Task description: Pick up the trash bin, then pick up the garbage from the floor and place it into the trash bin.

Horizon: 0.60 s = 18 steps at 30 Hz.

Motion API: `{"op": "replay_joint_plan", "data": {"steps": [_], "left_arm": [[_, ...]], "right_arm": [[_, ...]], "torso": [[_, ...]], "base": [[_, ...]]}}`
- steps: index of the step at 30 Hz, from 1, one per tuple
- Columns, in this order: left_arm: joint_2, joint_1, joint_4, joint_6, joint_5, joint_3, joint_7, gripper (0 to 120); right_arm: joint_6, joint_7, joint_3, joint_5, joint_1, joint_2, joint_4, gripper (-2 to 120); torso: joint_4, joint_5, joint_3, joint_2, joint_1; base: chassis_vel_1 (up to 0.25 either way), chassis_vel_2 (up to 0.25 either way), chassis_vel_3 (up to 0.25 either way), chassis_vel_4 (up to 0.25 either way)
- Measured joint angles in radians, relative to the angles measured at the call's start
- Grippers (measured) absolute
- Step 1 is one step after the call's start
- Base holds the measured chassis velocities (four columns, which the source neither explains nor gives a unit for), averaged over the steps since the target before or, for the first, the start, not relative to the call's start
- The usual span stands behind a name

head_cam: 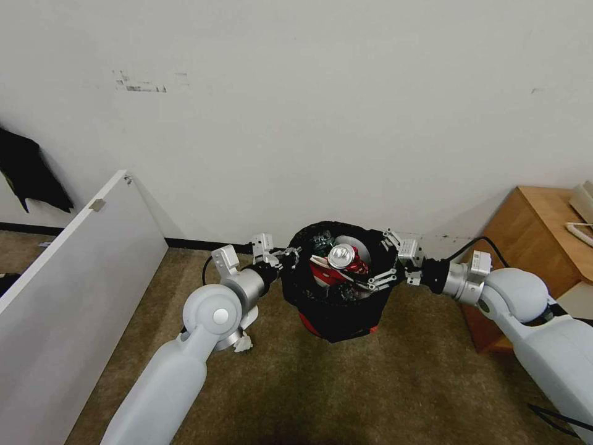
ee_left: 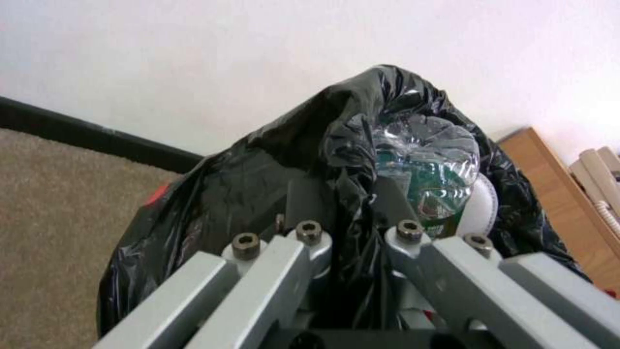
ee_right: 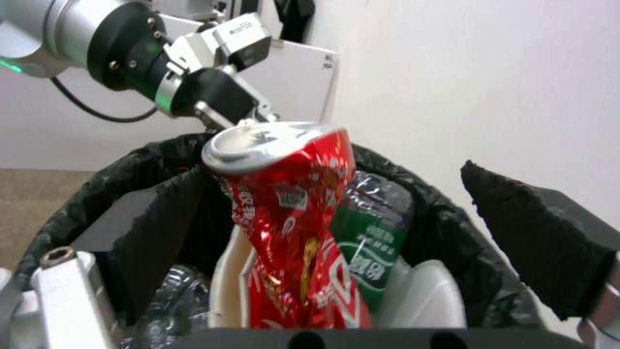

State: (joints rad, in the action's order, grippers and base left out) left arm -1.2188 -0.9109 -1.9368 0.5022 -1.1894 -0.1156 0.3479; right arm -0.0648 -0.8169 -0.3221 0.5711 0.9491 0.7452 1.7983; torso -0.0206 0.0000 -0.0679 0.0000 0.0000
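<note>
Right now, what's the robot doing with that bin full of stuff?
The left gripper pinches the black bag at the trash bin's rim, holding it above the floor. The right gripper is open over the bin's mouth, where a crushed red can sticks up among bottles.

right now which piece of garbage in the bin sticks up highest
The crushed red can; it stands above the green-labelled bottle and the trash bin rim.

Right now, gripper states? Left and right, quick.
Left gripper: shut on the bin's bag-covered rim, holding it off the carpet.
Right gripper: open over the bin, can between its pads, not gripped.
</note>
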Motion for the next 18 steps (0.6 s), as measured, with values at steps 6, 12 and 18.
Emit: {"op": "replay_joint_plan", "data": {"steps": [6, 12, 18], "left_arm": [[-0.001, -0.002, 0.001, 0.000, 0.000, -0.002, -0.001, 4], [0.002, -0.003, 0.001, -0.001, -0.001, -0.008, -0.001, 4], [0.001, -0.003, 0.008, -0.001, -0.002, -0.014, -0.001, 4]], "right_arm": [[0.000, 0.000, -0.022, 0.010, -0.002, 0.000, 0.004, 100], [0.000, 0.000, -0.057, 0.024, -0.001, -0.002, 0.022, 100], [-0.001, 0.000, -0.088, 0.035, 0.012, -0.012, 0.043, 100]], "torso": [[0.0000, 0.0000, 0.000, 0.000, 0.000], [0.0000, 0.0000, 0.000, 0.000, 0.000], [-0.0001, 0.0000, 0.000, 0.000, 0.000]], "base": [[0.000, 0.000, 0.000, 0.000], [0.000, 0.000, 0.000, 0.000], [0.000, 0.000, 0.000, 0.000]]}}
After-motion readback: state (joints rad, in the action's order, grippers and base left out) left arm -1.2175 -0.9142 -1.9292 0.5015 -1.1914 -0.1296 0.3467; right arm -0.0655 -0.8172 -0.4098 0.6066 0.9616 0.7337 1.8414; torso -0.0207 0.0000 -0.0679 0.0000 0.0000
